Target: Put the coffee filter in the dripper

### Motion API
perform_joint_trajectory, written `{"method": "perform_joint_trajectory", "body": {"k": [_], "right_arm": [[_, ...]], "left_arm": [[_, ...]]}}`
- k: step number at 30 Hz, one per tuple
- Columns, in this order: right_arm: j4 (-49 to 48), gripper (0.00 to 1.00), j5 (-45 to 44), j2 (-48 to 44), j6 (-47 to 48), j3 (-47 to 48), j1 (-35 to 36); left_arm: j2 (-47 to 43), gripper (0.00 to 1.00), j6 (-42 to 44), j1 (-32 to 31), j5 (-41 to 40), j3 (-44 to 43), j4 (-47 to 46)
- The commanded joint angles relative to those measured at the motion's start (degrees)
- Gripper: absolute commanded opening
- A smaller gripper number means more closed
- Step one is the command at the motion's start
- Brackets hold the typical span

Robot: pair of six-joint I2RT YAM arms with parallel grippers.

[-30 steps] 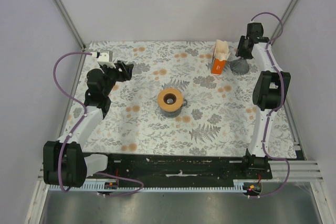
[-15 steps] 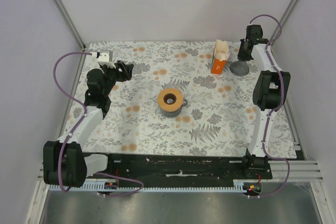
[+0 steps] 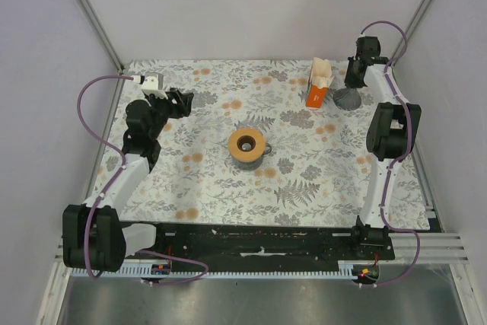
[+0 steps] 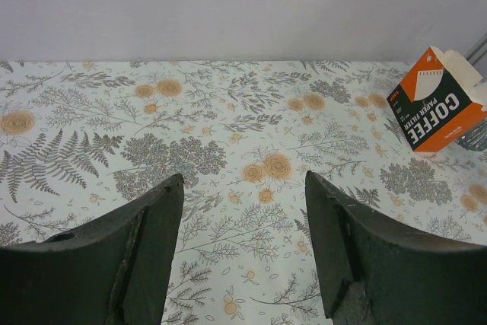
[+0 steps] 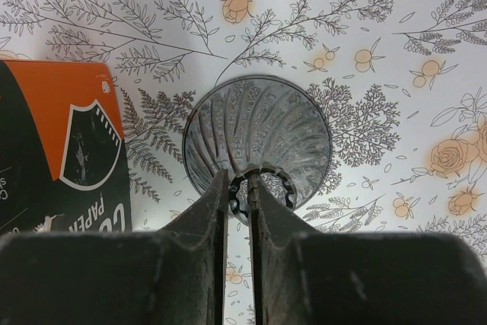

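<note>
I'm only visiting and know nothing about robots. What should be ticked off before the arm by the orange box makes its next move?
1. Grip: the right gripper has its fingers pinched on the narrow end of the dripper. Ok.
2. Dripper right way up: it sits wide mouth down on the table. Not ok.
3. Room beside it: the orange filter carton stands close, with a gap showing between them. Ok.
4. Left gripper free: open and empty. Ok.
5. Single coffee filter ready: none visible outside the carton. Not ok.
</note>
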State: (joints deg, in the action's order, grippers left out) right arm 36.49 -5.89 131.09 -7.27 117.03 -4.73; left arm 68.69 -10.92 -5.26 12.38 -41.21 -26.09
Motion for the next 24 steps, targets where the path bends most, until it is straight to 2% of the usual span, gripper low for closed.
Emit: {"method": "perform_joint_trajectory", "body": {"k": [1,6,12,24], "right_arm": [[0.7,0.11,0.2,-1.5,1.3,-1.4,-0.8],[0.7,0.01,3.4,-1.6,2.5,0.2,-3.0],[3.6,0.00,7.8,1.3,3.9,4.9,-4.2],[6.5,0.00,10.1,3.9,6.3,12.9,-6.3]], "left_arm": [[-0.7,0.71,2.5,0.1,0.0,-1.9,-2.0],[-0.4,0.71,2.6,0.1,0.1,-2.1,-2.2],[-0.3,0.71,2.6,0.2,-0.1,-2.1,-2.3],[-0.3,0.71,2.9,0.1,-0.2,-2.1,-2.1]]}}
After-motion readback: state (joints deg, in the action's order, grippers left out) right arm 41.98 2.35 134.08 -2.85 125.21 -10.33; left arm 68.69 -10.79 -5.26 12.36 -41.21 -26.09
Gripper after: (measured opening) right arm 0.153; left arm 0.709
